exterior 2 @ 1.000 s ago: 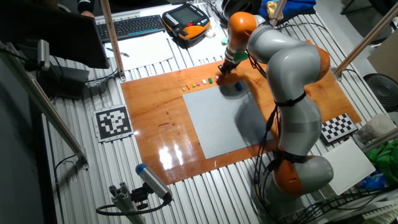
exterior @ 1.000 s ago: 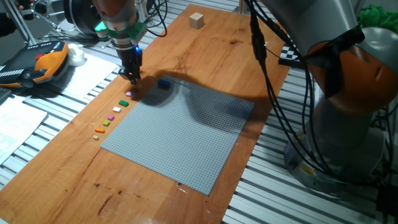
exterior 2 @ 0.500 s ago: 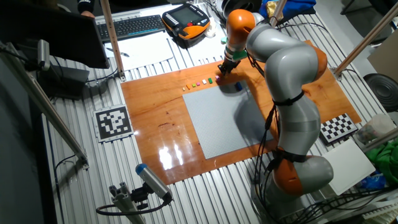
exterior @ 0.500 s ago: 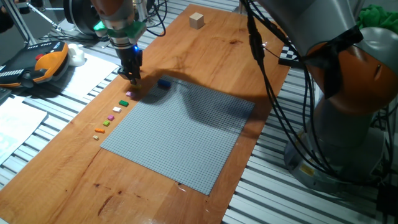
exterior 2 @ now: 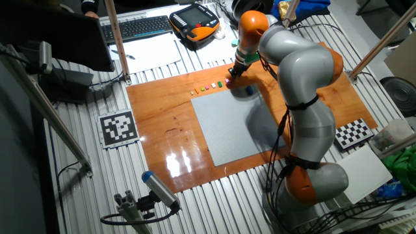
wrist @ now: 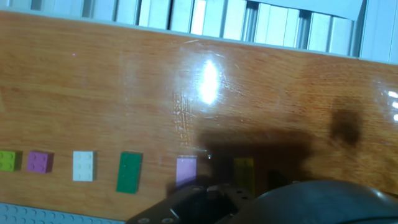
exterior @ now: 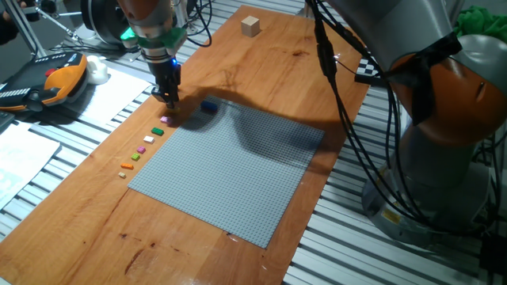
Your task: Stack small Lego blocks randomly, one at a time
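The small Lego blocks lie in a row on the wood beside the baseplate's edge. The hand view shows them as lime (wrist: pixel 7 160), purple (wrist: pixel 39 162), white (wrist: pixel 83 166), green (wrist: pixel 129 172), pink (wrist: pixel 186 171) and yellow (wrist: pixel 244 174). A blue block (exterior: pixel 208 105) sits on the grey baseplate (exterior: pixel 238 174) near its far corner. My gripper (exterior: pixel 168 99) points down just above the wood at the row's far end, over the pink and yellow blocks. Its fingers look close together, and any gap or load is hidden. The gripper (exterior 2: pixel 231 78) is also small in the other fixed view.
A plain wooden cube (exterior: pixel 251 26) stands at the far end of the wooden board. A teach pendant (exterior: pixel 47 83) and papers lie off the board to the left. The arm's cables (exterior: pixel 341 103) hang over the board's right side.
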You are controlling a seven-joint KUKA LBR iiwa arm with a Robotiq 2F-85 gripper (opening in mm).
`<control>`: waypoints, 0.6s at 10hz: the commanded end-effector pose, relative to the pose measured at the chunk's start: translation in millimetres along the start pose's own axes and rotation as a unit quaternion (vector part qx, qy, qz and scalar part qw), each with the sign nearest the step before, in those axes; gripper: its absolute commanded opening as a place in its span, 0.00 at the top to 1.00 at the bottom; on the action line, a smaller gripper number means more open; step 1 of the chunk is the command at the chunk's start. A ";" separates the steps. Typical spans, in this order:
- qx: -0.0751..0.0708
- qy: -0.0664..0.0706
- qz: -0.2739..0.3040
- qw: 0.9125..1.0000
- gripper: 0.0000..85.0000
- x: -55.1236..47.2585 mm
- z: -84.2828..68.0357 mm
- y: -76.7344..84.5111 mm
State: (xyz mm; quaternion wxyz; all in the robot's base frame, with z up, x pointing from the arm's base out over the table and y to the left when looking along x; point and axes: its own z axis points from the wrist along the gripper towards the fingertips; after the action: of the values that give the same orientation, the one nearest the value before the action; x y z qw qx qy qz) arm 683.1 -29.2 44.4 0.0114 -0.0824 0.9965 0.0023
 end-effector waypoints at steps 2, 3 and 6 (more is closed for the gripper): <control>-0.004 -0.005 0.001 1.000 0.60 -1.5 8.7 -0.2; -0.005 -0.010 0.001 1.000 0.60 -2.0 13.5 0.1; -0.004 -0.011 0.004 1.000 0.60 -1.6 14.1 1.3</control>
State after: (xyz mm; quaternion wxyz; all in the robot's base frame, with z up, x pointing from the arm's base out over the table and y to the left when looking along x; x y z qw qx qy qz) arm 684.7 -27.5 30.1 0.0220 -0.0782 0.9967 0.0076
